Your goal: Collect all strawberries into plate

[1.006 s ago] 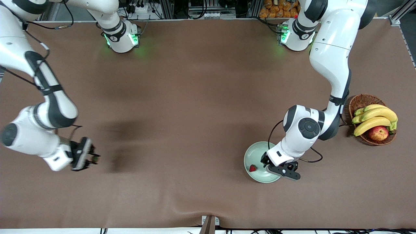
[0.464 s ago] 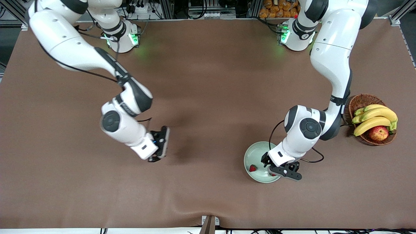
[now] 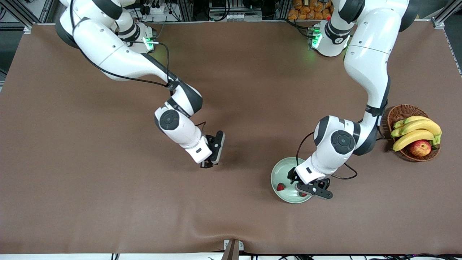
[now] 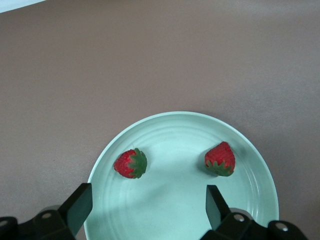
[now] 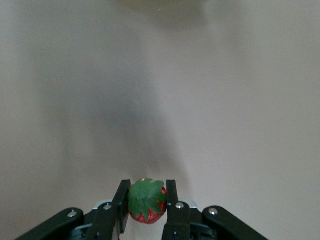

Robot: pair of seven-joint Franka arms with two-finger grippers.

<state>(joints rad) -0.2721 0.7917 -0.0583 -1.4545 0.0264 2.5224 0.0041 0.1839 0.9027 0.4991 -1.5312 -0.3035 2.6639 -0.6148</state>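
The pale green plate (image 3: 283,171) lies near the front edge, toward the left arm's end of the table. Two strawberries lie in it: one (image 3: 280,186) in plain sight, one (image 3: 303,194) partly under the left hand. The left wrist view shows the plate (image 4: 175,116) and both berries (image 4: 131,163) (image 4: 220,159). My left gripper (image 3: 302,188) (image 4: 147,205) hangs open and empty over the plate. My right gripper (image 3: 207,164) (image 5: 146,200) is shut on a third strawberry (image 5: 146,201), held above bare table near the middle.
A brown wicker basket (image 3: 400,110) with bananas (image 3: 415,131) and a red-yellow apple (image 3: 420,147) stands at the left arm's end of the table. The left arm's elbow reaches down between the basket and the plate.
My right arm has swung from its end of the table toward the middle, carrying the strawberry. The left gripper has stayed over the plate.
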